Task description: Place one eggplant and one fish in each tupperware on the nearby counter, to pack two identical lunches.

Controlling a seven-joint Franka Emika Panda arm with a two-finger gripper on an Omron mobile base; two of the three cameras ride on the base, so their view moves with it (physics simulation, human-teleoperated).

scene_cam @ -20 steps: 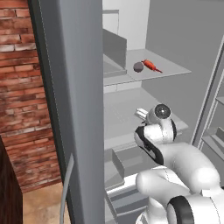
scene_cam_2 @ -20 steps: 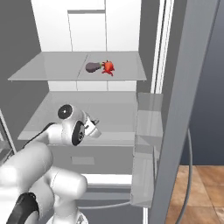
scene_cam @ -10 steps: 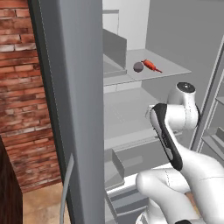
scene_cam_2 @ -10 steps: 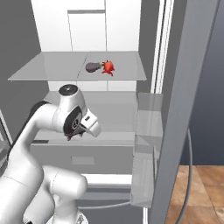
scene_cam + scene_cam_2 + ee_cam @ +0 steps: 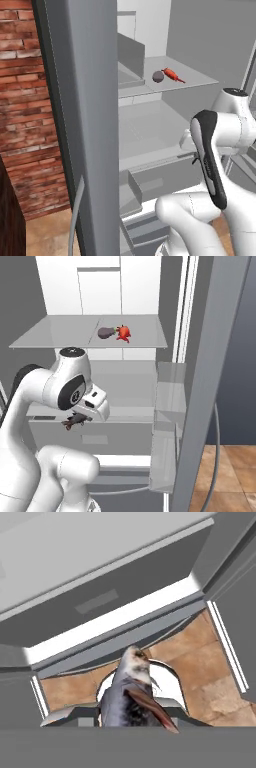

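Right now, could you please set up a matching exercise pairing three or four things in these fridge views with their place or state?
Things:
1. grey fish
2. red-orange fish
3. mauve-brown eggplant
4. gripper

Places or states:
A. on the upper fridge shelf, to the right of its neighbour in the right base view
B. shut on something, out in front of the fridge drawer
C. held in the gripper, head pointing away from the hand
D. on the upper fridge shelf, to the left of its neighbour in the right base view

Pairs: 1-C, 2-A, 3-D, 4-B
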